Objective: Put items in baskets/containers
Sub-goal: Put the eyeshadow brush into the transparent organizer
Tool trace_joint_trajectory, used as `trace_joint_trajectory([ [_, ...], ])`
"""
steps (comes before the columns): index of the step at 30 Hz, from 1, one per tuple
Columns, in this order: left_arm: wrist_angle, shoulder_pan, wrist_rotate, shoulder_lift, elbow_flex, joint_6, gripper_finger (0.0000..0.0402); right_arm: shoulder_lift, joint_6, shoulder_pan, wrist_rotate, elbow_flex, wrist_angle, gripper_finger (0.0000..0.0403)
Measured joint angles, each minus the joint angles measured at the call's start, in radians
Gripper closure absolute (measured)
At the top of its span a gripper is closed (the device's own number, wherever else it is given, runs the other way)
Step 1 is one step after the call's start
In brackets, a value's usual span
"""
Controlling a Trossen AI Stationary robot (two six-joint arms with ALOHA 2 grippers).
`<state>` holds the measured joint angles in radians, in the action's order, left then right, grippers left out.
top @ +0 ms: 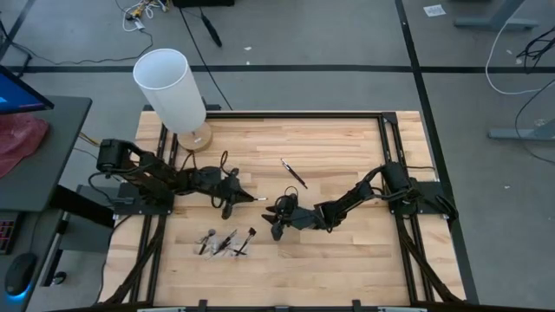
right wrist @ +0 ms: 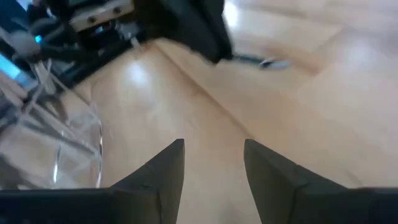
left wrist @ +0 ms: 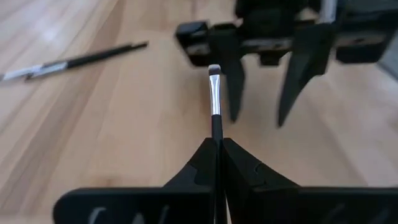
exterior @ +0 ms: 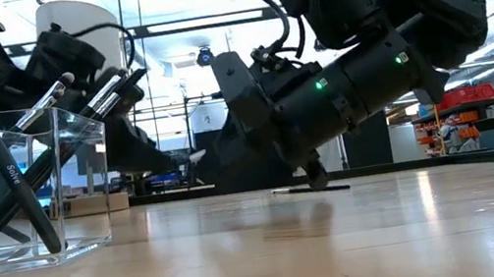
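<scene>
Left gripper [left wrist: 217, 146] clamps brush [left wrist: 214, 93], tip toward right gripper [left wrist: 258, 118].

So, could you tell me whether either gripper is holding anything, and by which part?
The left gripper pinches a slim brush by its dark handle; the tip points forward. The right gripper is open and empty.

Wooden table [top: 347, 147] bears a clear tray [top: 224, 243], lamp [top: 173, 91], two loose brushes [top: 294, 172]

Glossy wooden table [exterior: 343, 243]; clear plastic tray [exterior: 76, 185].
</scene>
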<state>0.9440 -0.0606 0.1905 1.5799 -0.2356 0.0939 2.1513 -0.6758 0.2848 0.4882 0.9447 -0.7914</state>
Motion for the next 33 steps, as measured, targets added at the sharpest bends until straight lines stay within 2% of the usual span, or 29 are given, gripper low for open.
trace_joint_trajectory([
  [7,0.117,0.056,-0.006,-0.002,-0.001,0.035,0.0392,0.0,0.141,0.002,0.035,0.002,-0.165,0.0234],
  [10,0.162,0.083,-0.022,-0.002,-0.001,0.049,0.0388,0.0,0.209,0.009,0.091,0.012,-0.229,0.0234],
  [16,0.181,0.111,-0.056,-0.002,-0.002,0.052,0.0392,0.0,0.288,0.029,0.125,0.025,-0.284,0.0242],
  [20,0.183,0.112,-0.055,-0.003,-0.002,0.052,0.0387,0.0,0.292,0.039,0.13,0.025,-0.282,0.0278],
  [28,0.184,0.112,-0.047,-0.003,-0.002,0.051,0.0386,0.0,0.294,0.04,0.131,0.024,-0.286,0.0386],
  [33,0.185,0.111,-0.039,-0.003,-0.002,0.052,0.0383,0.0,0.293,0.037,0.13,0.024,-0.297,0.0383],
])
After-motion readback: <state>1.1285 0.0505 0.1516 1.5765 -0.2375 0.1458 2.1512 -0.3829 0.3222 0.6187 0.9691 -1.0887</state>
